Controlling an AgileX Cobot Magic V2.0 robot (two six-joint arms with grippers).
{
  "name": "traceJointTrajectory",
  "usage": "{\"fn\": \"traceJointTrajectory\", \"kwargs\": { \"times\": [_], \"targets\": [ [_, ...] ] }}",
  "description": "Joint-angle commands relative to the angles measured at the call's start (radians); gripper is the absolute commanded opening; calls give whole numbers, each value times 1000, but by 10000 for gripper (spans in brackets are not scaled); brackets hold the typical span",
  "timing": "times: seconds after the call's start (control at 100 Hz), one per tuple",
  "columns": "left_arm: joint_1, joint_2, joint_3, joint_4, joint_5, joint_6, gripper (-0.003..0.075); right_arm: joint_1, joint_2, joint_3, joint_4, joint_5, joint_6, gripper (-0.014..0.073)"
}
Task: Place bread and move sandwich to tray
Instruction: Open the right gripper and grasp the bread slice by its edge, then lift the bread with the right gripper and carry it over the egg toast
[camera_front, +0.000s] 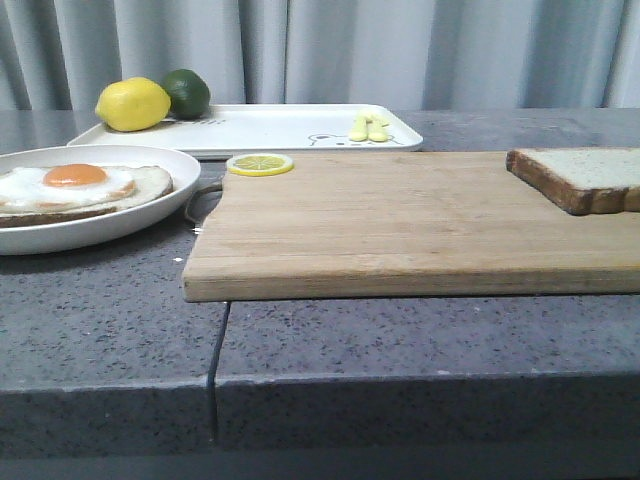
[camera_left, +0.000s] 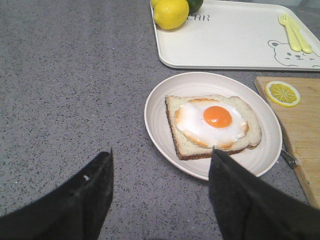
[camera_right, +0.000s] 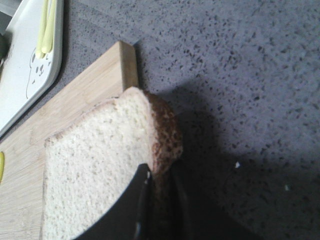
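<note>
Now R tool clamped on bread edge; L tool part open.

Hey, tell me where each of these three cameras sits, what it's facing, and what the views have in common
Front: low at the table edge, facing forward over the cutting board; no robot parts.
Left wrist: above the counter, looking down on the sandwich and tray; left gripper fingers show.
Right wrist: close over the bread; right gripper at its crust.
All three show the tray.
</note>
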Motion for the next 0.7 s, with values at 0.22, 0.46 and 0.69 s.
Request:
{"fn": "traceJointTrajectory", "kwargs": {
  "times": [0.22, 0.46, 0.69],
  "targets": [
    [-8, 12, -33, -14, -65, -8, 385, -2, -88, -25, 111, 141, -1, -107],
    [-8, 12, -33, -14, -65, -8, 385, 46, -247, -27, 180, 184, 84, -107],
    [-8, 12, -33, -14, -65, -8, 385, 265, -391, -27, 341, 72, 116, -107]
  ]
}}
